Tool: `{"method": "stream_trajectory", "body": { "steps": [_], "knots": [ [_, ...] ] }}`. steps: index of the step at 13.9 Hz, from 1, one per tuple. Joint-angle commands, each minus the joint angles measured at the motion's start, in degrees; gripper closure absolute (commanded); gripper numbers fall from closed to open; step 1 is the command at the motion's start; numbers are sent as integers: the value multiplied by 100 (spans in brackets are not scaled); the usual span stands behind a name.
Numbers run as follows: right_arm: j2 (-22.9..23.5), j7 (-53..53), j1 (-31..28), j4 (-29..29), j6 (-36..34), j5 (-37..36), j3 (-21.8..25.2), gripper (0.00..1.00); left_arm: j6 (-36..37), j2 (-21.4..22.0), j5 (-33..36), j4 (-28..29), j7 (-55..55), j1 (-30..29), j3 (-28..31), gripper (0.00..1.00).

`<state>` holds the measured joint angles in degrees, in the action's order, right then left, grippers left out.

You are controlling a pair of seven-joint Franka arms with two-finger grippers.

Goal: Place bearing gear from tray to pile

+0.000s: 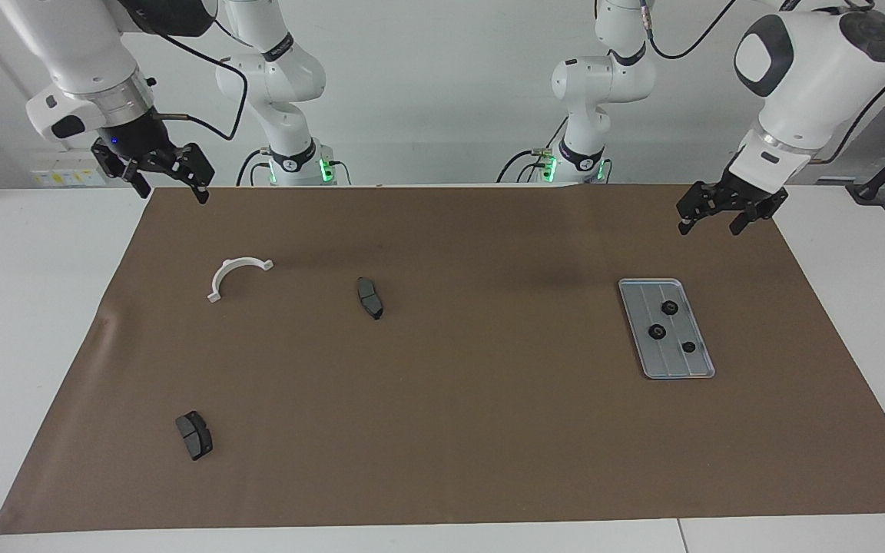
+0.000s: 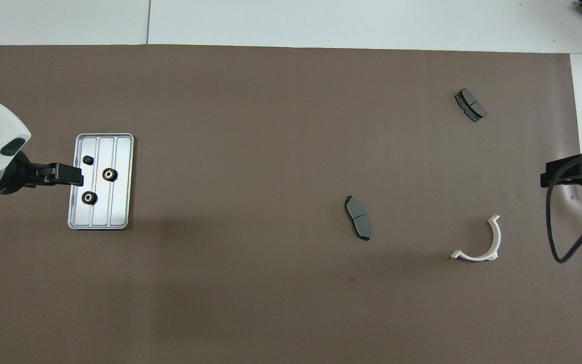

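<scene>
Desk covered by a brown mat point(image 1: 458, 399). Tray point(image 1: 679, 365) lay flat at the left arm's end, 3 black bearing gears on it: 1 point(image 1: 669, 307) nearest the robots, 1 point(image 1: 656, 332) mid-tray, 1 smaller point(image 1: 689, 346) toward the tray's 5 o'clock corner in the facing view. Pile lay scattered at the right arm's end: white half-ring bracket point(image 1: 236, 275), 1 dark pad point(image 1: 369, 298) at the bracket's 3 o'clock, 1 more pad point(image 1: 194, 435) well apart at its 6 o'clock, farther from the robots. Left tool point(image 1: 724, 213) hung in the air, released, empty, at the tray's 1 o'clock in the facing view. Right tool point(image 1: 157, 173) waited raised over the mat's side edge, released, empty.
</scene>
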<state>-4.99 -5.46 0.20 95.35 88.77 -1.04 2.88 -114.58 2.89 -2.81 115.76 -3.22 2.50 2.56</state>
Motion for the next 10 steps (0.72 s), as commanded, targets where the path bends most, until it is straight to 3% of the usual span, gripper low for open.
{"method": "stream_trajectory", "body": {
  "steps": [1, 7, 8, 10],
  "knots": [
    [-125, -43, -64, 151, 80, 122, -51, 0, -923, -112, 87, 560, 40, -57, -2, 0],
    [-125, -34, -64, 159, 79, 122, -51, 0, -1672, -912, 87, 544, 67, -57, -2, 0],
    [-125, -34, -64, 159, 80, 122, -51, 0, -1760, -1035, 87, 535, 67, -57, -2, 3],
    [-125, -43, -64, 159, 80, 122, -51, 0, -1840, -1255, 87, 491, 67, -31, -10, 23]
  ]
}}
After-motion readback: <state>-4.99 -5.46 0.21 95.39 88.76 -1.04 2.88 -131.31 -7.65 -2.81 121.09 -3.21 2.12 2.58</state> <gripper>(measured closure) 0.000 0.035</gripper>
